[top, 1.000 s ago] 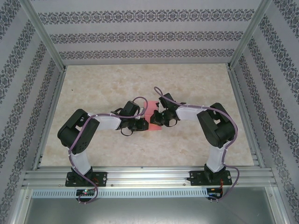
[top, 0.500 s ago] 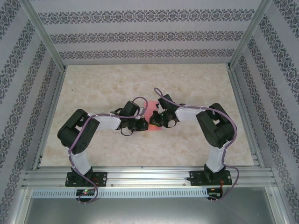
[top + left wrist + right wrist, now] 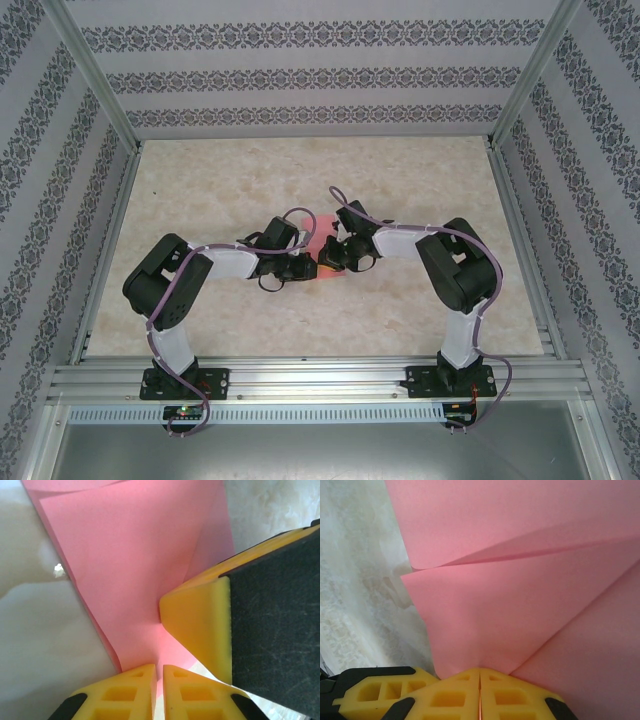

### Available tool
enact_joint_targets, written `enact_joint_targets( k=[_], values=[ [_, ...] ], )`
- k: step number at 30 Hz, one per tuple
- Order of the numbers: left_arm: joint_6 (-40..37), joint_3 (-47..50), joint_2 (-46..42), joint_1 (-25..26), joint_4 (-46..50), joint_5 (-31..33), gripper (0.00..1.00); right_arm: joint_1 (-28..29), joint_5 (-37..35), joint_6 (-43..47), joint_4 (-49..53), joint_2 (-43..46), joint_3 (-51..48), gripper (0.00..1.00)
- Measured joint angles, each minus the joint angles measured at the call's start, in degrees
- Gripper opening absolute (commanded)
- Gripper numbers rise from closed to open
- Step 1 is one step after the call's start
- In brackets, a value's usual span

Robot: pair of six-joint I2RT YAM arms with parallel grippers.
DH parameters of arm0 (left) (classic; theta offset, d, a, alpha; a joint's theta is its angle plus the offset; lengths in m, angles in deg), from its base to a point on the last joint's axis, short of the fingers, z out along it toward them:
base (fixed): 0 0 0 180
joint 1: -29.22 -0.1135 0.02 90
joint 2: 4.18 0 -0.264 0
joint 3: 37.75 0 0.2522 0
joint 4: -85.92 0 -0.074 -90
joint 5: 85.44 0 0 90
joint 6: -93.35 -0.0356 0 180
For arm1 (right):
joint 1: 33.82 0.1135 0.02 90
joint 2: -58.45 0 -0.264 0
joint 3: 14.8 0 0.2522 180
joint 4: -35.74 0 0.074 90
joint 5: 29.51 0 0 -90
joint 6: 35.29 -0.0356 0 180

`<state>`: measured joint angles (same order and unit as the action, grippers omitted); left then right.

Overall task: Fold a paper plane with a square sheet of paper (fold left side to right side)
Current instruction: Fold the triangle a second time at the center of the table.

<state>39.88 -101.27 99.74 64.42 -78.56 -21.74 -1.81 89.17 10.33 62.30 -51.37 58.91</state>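
Left gripper [image 3: 157,680] rests slightly open on the square sheet of paper [image 3: 130,555] and right gripper clenches it; we advise aligning edges before creasing.

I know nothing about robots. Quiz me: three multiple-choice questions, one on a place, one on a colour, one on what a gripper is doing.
1. Where is the paper? A) in the middle of the table B) against the far wall C) on the front rail
2. Its colour? A) white B) blue C) pink
3. The right gripper is: A) wide open B) shut on the paper C) gripping a cable
Answers: 1A, the top view shows it mid-table; 2C, pink in both wrist views; 3B, it pinches the paper.
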Motion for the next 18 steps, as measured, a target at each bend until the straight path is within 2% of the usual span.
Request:
enact_joint_targets(
  k=[15, 18],
  values=[
    [0.0, 1.8, -0.6, 0.0, -2.8, 0.0, 0.14, -7.5, -3.1, 5.0, 4.5, -1.4, 4.1, 0.1],
    [0.0, 2.1, -0.8, 0.0, -3.4, 0.0, 0.18, -9.5, -3.6, 5.7, 4.7, -1.6, 4.9, 0.11]
  ],
)
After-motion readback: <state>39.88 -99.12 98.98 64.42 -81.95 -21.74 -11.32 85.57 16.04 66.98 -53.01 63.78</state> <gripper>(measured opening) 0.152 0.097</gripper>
